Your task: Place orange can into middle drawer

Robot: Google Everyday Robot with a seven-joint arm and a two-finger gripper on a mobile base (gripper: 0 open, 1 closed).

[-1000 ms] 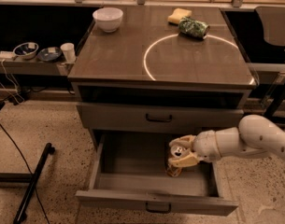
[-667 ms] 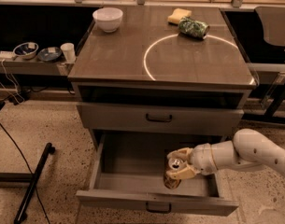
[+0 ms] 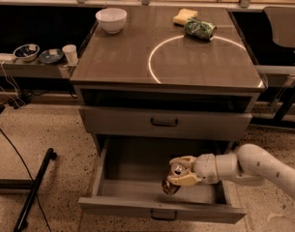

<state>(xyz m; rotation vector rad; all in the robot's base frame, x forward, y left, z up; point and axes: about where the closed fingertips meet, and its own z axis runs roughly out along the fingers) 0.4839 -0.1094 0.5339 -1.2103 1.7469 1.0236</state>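
Observation:
The middle drawer (image 3: 137, 164) is the lowest wide grey drawer and stands pulled open, with a dark handle on its front. My gripper (image 3: 180, 174) reaches in from the right on a white arm and is shut on the orange can (image 3: 171, 181). The can has a silver top and is tilted, its lower end down inside the drawer near the front right. Whether the can rests on the drawer floor I cannot tell.
A closed drawer (image 3: 164, 123) sits directly above. On the cabinet top (image 3: 137, 57) are a white bowl (image 3: 111, 20), a yellow sponge (image 3: 184, 16) and a green patterned can (image 3: 200, 28) lying on its side. A side shelf at left holds bowls (image 3: 26, 52) and a cup (image 3: 69, 53).
The gripper has carried the orange can leftward and lower into the open drawer, toward its front.

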